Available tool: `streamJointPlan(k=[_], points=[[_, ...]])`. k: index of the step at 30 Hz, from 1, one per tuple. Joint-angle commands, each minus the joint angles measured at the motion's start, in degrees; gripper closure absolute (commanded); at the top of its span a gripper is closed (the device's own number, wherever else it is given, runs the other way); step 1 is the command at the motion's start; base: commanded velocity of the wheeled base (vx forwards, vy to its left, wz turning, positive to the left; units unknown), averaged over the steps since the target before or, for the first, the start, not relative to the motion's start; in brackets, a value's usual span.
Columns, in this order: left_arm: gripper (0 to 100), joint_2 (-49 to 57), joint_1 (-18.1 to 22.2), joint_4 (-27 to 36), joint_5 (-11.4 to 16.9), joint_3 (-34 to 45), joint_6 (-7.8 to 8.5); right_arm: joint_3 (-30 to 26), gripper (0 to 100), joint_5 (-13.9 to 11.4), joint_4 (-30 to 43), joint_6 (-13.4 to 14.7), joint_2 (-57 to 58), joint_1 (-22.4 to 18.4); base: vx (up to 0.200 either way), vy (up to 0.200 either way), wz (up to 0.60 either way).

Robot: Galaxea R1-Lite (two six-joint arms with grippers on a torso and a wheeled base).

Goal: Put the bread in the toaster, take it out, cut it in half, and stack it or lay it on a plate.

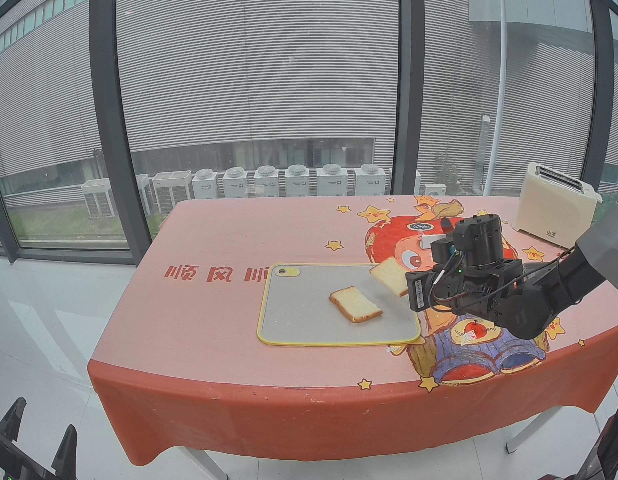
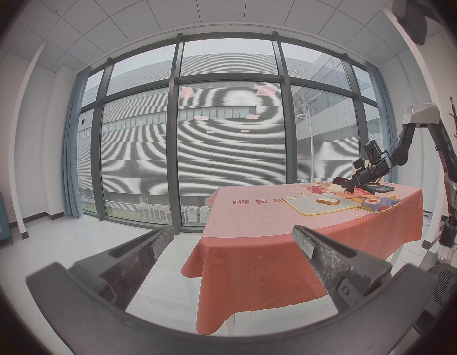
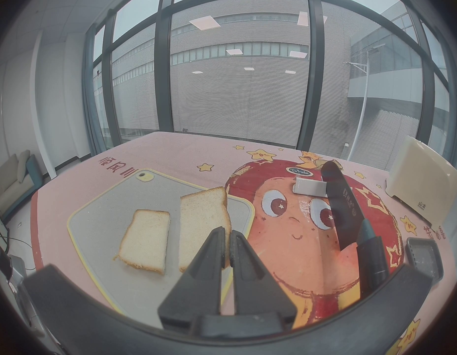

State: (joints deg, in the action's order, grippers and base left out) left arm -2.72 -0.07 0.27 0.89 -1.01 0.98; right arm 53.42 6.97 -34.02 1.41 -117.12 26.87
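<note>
Right jaws are pinching one bread half [image 3: 204, 223] over the cutting board [image 3: 100, 213].
Pressed almost together on the slice's near edge, they are holding it tilted above the board's far right corner, just beside the other bread half [image 1: 355, 303], which is lying flat on the grey board, right of its middle. Whether the held piece is touching the board, I cannot tell. Left jaws are hanging spread wide and empty, low on the robot's left and well apart from the worktop [image 1: 222, 235]. On the cartoon-printed cloth to the right of the board, a black-bladed knife [image 3: 344, 205] is lying with its tip just beside a small white block [image 3: 310, 187]. At the worktop's far right corner the cream toaster [image 1: 554, 205] is standing upright, well apart from the board.
</note>
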Motion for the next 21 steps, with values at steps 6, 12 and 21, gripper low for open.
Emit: streamJointPlan(k=[6, 12, 21], points=[[0, -0.1, 0.0, 0.0, 0.0, 1.0, -0.01, -1.4, 100, 0.2, -0.1, 0.1, 3.0, 0.2, 0.000, 0.000, 0.00], [0, -0.1, 0.0, 0.0, 0.0, 1.0, -0.01, -2.7, 100, 0.2, 0.1, 0.0, 5.6, 0.2, 0.000, 0.000, 0.00], [0, -0.1, 0.0, 0.0, 0.0, 1.0, -0.01, -4.8, 100, 0.2, 0.0, 0.0, 7.7, 0.2, 0.000, 0.000, 0.00]])
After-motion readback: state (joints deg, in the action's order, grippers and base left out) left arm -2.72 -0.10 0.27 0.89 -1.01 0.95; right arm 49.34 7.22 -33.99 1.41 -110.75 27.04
